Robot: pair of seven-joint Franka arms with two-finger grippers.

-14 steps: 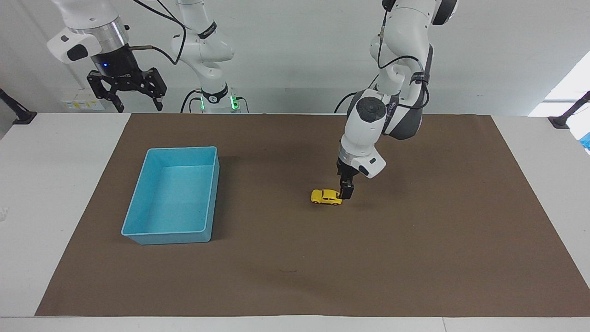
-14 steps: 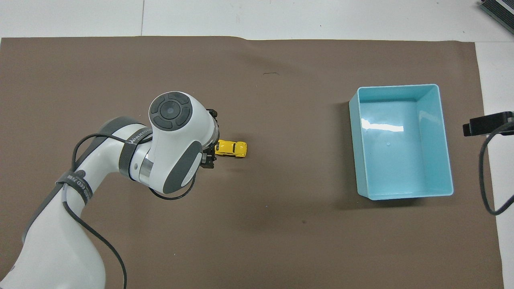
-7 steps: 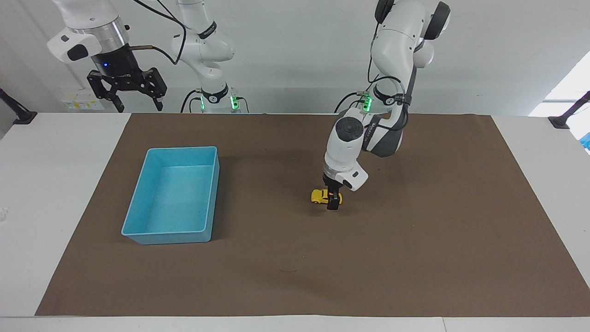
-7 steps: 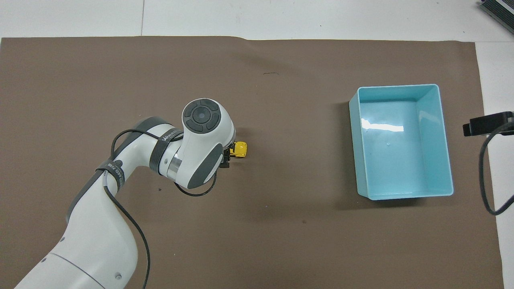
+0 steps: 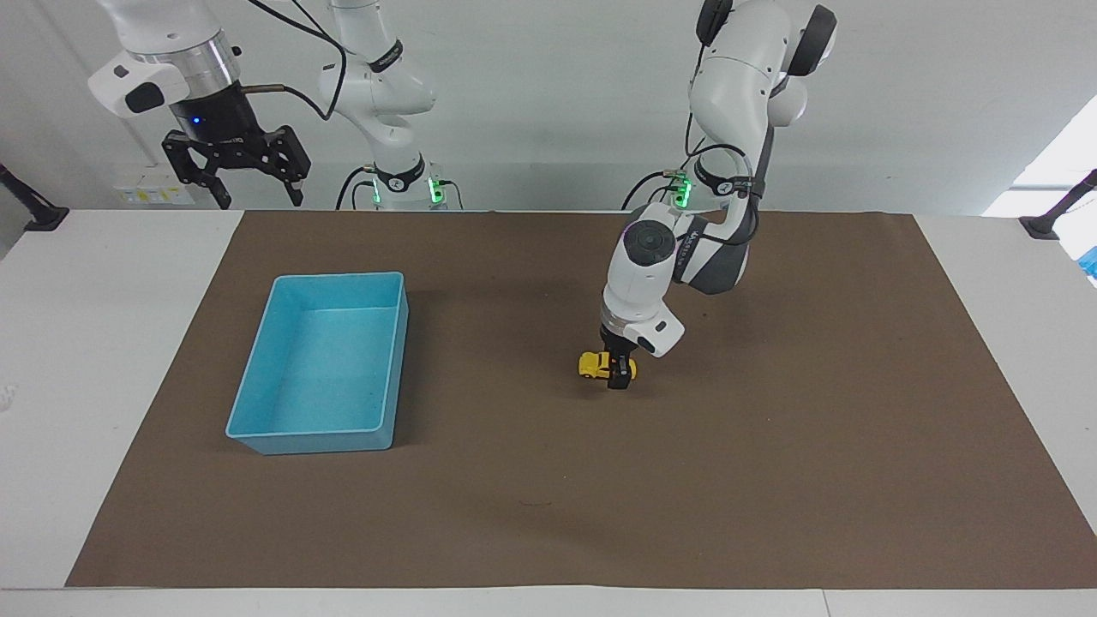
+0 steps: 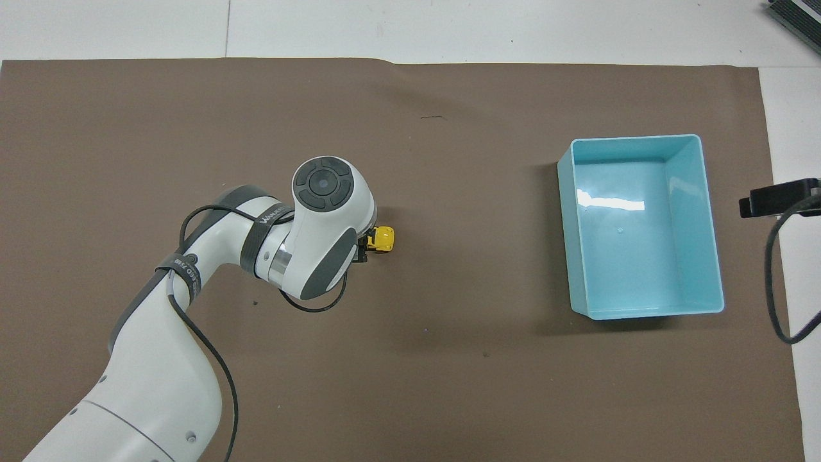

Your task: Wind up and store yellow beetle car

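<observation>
— Well, where is the yellow beetle car (image 5: 591,365) sitting?

— On the brown mat (image 5: 771,471) that covers most of the bench (image 5: 86,386), about midway along it, wheels down. From overhead only its rounded end toward the right arm's end of the bench (image 6: 385,239) peeks out past the white wrist of the left arm.

— And the left claw (image 5: 618,377)?

— It comes straight down onto the car, at the end toward the left arm's side. One dark finger (image 5: 617,375) lies flat against the car's side farther from the robots, and the claw is closing to pinch the yellow beetle car across its width. In the overhead view the claw (image 6: 363,249) is mostly covered by the wrist, with just a bit of black showing beside the yellow.

— Is the car off the mat?

— I can't say for sure; it looks level and right at the mat's surface.

— What about the right claw (image 5: 257,193)?

— It hangs high in the air at the right arm's end, over the bench's edge by the robots, with its fingers spread wide and nothing between them. That arm waits.

— Anything else on the bench?

— A light blue tray (image 5: 308,441) stands on the mat toward the right arm's end, well apart from the car. It is a deep rectangular tray (image 6: 564,224), much larger than the car, with nothing in it.
</observation>
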